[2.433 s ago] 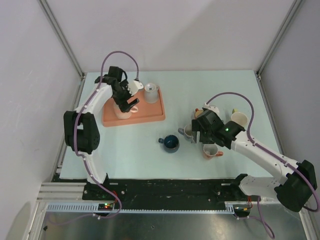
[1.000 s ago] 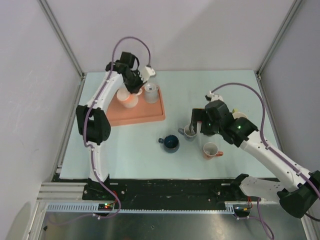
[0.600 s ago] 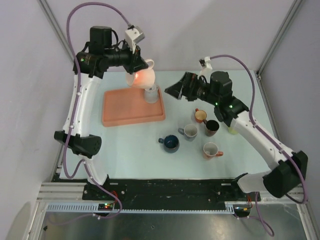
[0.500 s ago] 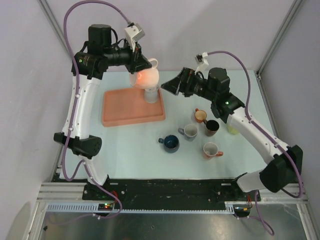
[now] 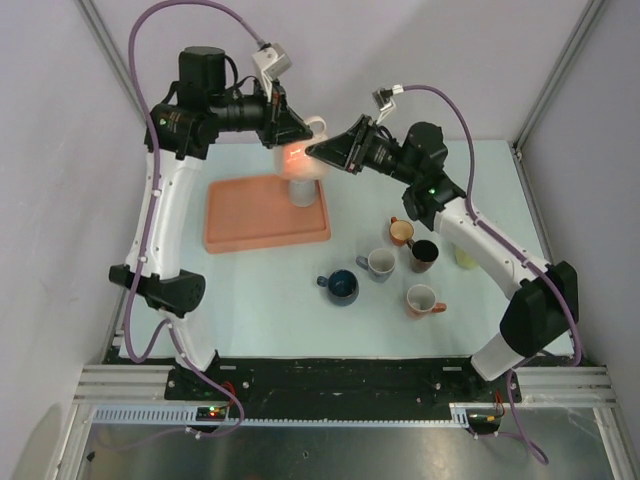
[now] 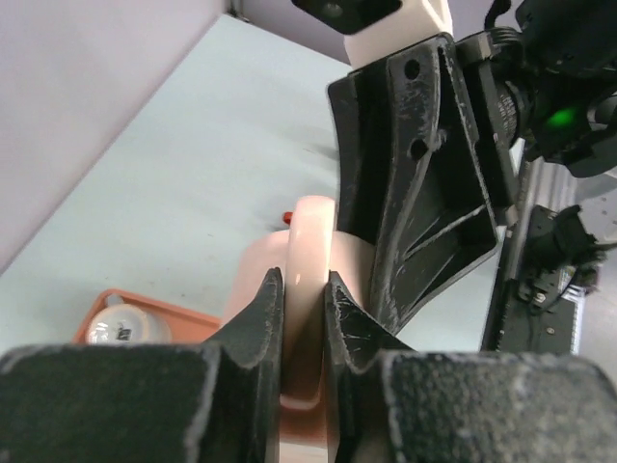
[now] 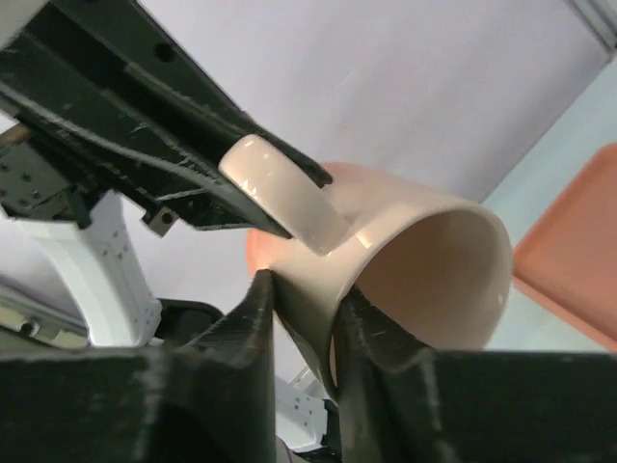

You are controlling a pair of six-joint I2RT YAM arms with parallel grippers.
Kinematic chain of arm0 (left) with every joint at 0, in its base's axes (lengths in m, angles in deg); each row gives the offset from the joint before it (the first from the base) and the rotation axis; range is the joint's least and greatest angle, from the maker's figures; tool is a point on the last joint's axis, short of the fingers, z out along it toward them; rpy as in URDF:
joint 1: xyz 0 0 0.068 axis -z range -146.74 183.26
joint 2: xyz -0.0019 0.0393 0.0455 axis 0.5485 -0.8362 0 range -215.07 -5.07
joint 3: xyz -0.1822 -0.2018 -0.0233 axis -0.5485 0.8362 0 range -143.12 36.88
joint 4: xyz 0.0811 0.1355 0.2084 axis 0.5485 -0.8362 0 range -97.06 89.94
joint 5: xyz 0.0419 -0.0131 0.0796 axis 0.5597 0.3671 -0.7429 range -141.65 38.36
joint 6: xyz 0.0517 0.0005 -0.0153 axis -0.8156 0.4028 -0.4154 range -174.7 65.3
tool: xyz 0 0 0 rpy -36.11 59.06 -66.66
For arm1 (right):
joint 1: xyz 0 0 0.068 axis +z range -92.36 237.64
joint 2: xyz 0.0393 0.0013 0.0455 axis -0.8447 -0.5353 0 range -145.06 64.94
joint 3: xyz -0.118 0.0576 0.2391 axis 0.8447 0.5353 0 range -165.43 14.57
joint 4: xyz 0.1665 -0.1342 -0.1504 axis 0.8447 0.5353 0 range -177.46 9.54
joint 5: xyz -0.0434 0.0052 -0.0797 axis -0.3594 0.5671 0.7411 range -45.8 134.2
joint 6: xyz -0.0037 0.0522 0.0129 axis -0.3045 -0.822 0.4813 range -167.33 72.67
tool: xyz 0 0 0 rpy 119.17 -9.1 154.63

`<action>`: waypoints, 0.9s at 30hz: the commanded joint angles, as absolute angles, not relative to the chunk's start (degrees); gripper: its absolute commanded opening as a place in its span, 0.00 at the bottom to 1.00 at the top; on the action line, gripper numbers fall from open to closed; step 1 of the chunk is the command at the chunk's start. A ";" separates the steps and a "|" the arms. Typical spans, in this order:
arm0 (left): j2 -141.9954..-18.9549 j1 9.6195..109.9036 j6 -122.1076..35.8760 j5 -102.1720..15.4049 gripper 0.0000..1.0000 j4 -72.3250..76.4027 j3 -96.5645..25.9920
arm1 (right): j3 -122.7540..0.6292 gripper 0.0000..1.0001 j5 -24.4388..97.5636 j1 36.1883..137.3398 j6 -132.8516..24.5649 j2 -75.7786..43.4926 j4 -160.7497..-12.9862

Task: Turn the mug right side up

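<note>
Overhead, both arms met at the pink mug [image 5: 300,157], which hung in the air above the far right corner of the tray [image 5: 250,215]. The left gripper [image 5: 297,127] was pinched narrowly on the mug's handle, while the right gripper [image 5: 318,151] had its jaws clamped across the mug's wall at the rim. The mug lay tilted on its side. Other mugs [image 5: 378,263] stood on the right half of the table [image 5: 470,180].
</note>
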State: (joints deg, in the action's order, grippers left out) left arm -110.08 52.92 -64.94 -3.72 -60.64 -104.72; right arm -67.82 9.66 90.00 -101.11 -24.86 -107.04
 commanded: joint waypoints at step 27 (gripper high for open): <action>-126.05 51.24 -73.20 -51.20 1.00 -54.30 -98.23 | -56.65 0.00 61.52 126.80 -59.41 -18.44 -41.84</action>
State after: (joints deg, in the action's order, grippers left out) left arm -120.88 49.18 -70.40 -44.60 -54.78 -95.69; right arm -62.22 51.67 126.13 -57.20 -19.35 -40.20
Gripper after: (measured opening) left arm 0.995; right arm 0.076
